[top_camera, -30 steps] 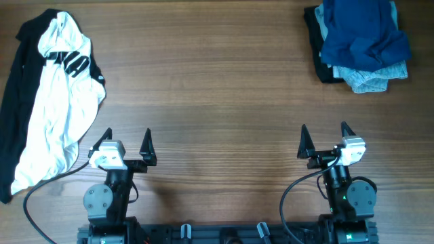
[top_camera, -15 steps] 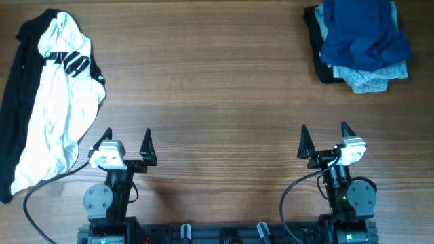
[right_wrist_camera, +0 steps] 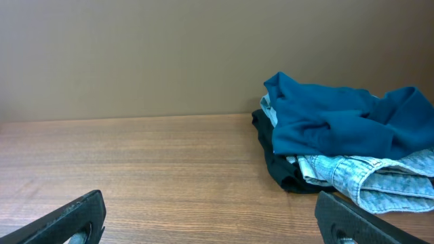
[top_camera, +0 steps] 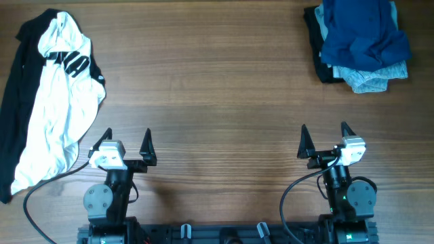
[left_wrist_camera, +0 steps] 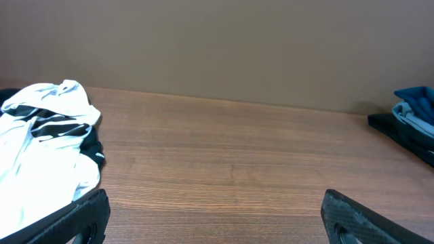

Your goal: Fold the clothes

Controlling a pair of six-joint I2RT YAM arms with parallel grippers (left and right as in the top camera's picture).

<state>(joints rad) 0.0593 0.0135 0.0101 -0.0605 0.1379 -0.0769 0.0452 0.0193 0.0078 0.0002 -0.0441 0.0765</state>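
Note:
A white top with black stripes (top_camera: pixel 57 112) lies spread over a black garment (top_camera: pixel 15 102) at the far left; it also shows in the left wrist view (left_wrist_camera: pixel 41 149). A pile at the far right holds a deep-blue shirt (top_camera: pixel 363 30) on pale denim jeans (top_camera: pixel 369 78) and a black garment (top_camera: pixel 317 47); the right wrist view shows the shirt (right_wrist_camera: pixel 339 125), jeans (right_wrist_camera: pixel 369 179) and black garment (right_wrist_camera: pixel 278 166). My left gripper (top_camera: pixel 126 141) and right gripper (top_camera: pixel 324 135) are open and empty near the front edge, away from both piles.
The wooden table (top_camera: pixel 210 88) spans the view. A plain brown wall (left_wrist_camera: pixel 217 47) rises behind its far edge. Black cables (top_camera: pixel 30 203) run beside the arm bases.

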